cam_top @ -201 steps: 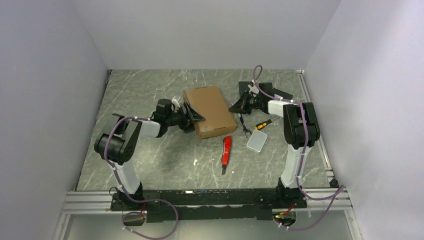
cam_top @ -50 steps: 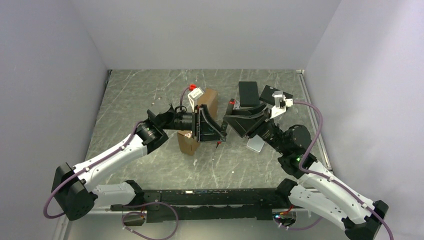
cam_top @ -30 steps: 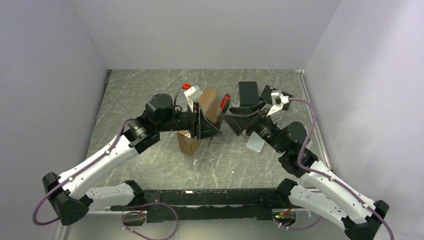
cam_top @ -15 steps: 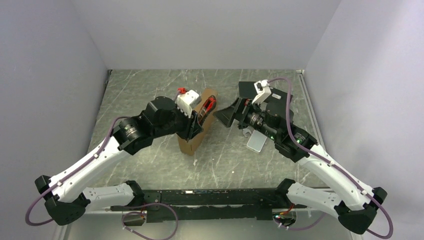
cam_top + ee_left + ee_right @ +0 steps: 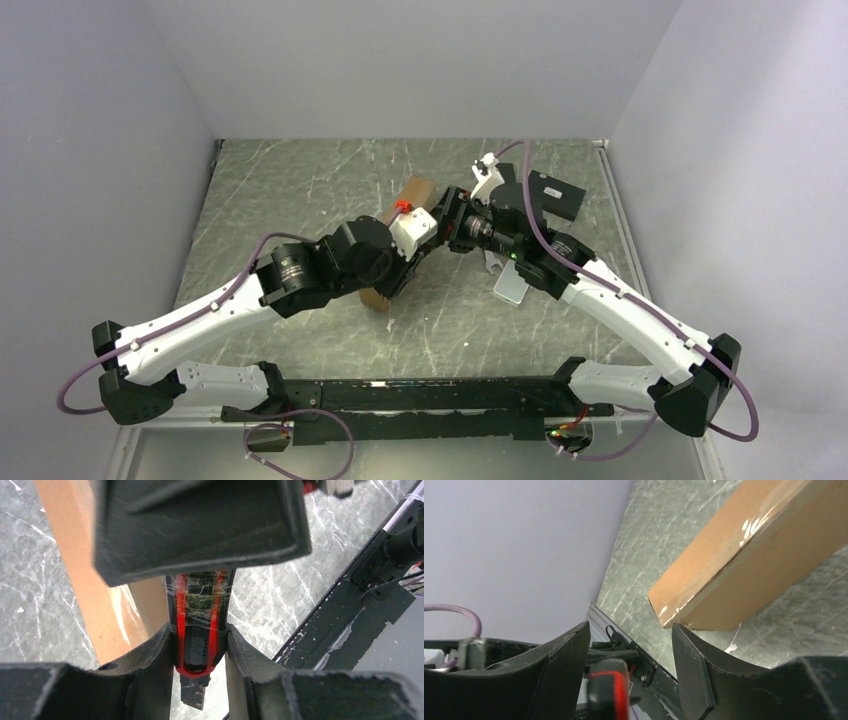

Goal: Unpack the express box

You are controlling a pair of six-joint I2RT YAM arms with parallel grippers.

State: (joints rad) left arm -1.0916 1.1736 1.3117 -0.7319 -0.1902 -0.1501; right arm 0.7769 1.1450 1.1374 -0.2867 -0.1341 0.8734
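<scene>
The grey marbled table carried the express box, apparently tipped up on one edge, a pale flat container nearby, and a black box farther back.

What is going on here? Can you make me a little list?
box: brown, tipped up on edge on the table, looks closed
knife: red, beside the box
left gripper: shut on knife
right gripper: open, holding nothing
also there: white tray, black box
</scene>
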